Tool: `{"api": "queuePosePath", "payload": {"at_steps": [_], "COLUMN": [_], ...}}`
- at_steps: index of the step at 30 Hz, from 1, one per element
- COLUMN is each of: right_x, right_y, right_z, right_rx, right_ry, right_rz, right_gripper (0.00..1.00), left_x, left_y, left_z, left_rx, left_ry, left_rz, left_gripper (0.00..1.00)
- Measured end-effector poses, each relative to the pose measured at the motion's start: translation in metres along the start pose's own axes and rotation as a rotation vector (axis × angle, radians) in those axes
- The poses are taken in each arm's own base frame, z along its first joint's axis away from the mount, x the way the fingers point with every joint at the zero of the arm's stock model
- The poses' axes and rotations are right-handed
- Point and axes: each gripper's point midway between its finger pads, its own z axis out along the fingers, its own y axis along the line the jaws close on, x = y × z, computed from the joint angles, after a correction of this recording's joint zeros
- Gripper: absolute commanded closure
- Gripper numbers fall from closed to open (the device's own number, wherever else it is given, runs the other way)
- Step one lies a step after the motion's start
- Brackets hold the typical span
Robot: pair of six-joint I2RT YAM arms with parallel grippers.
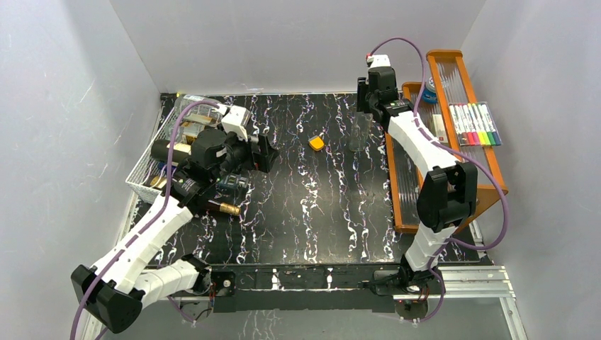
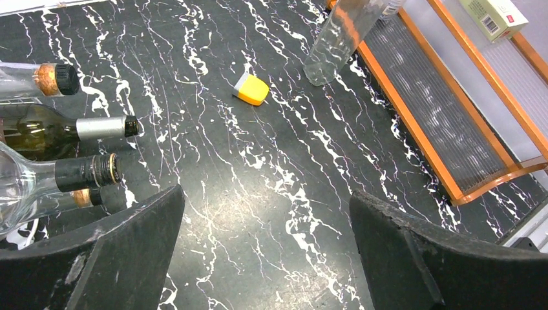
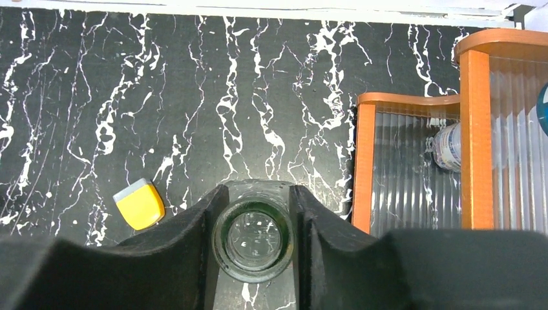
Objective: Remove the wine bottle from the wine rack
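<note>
Wine bottle (image 3: 253, 240): clear glass, upright at 1 o'clock of table (image 1: 319, 212), neck between right gripper's opening jaws, well apart from wine rack (image 1: 142, 173). Rack at 9 o'clock holds other bottles (image 2: 97, 128). Left gripper (image 2: 265, 200): jaws apart, empty.

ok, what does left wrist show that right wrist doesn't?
Left wrist only: bottle necks lying at the left edge, the open left gripper holding nothing, and a box on the shelf.

Right wrist only: the right gripper opening around the clear bottle, looking straight down its open mouth, plus a roll on the shelf.

Both: the clear bottle standing upright, the yellow block, the orange shelf and the marble table.
</note>
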Motion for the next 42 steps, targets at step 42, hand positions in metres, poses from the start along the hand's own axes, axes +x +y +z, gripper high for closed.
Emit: {"api": "queuePosePath", "payload": {"at_steps": [42], "right_x": [0.036], "right_y": [0.152], "right_z": [-0.183], "right_rx": [-0.676], "right_ry": [0.085], "right_rz": [0.138], "right_gripper": [0.02], "left_x": [-0.03], "left_y": [-0.001], "left_z": [-0.021], "left_rx": [-0.033], "left_ry": [-0.077], "left_rz": [-0.058], "left_gripper": [0.02]}}
